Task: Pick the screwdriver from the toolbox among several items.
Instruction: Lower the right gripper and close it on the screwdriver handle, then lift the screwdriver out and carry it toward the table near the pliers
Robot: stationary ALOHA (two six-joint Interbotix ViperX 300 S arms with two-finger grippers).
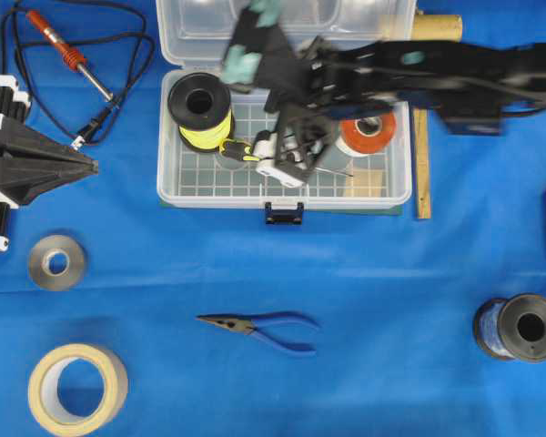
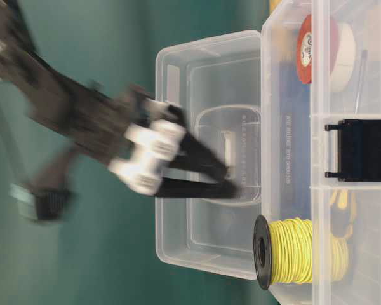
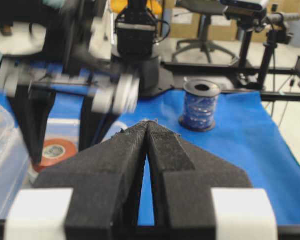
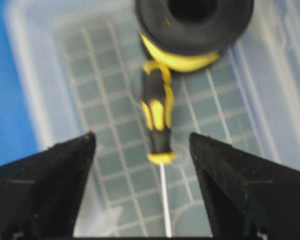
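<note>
Over the toolbox [image 1: 177,187], the right gripper [image 4: 142,145] hangs with its fingers spread wide, the yellow-and-black screwdriver [image 4: 157,117] lying on the grid floor between and below them, untouched. Its handle end sits against a spool of yellow wire [image 1: 200,109]; a roll of red tape [image 1: 369,132] lies further along the box. At the table's left edge, the left gripper [image 1: 91,166] rests with fingers pressed together, holding nothing. Blue-handled pliers [image 1: 264,328] lie on the blue cloth [image 1: 391,300].

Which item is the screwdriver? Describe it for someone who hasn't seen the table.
Find the clear toolbox at the top. On its grid floor, against the yellow wire spool, lies the screwdriver. Only it has a yellow-and-black handle with a thin silver shaft.
</note>
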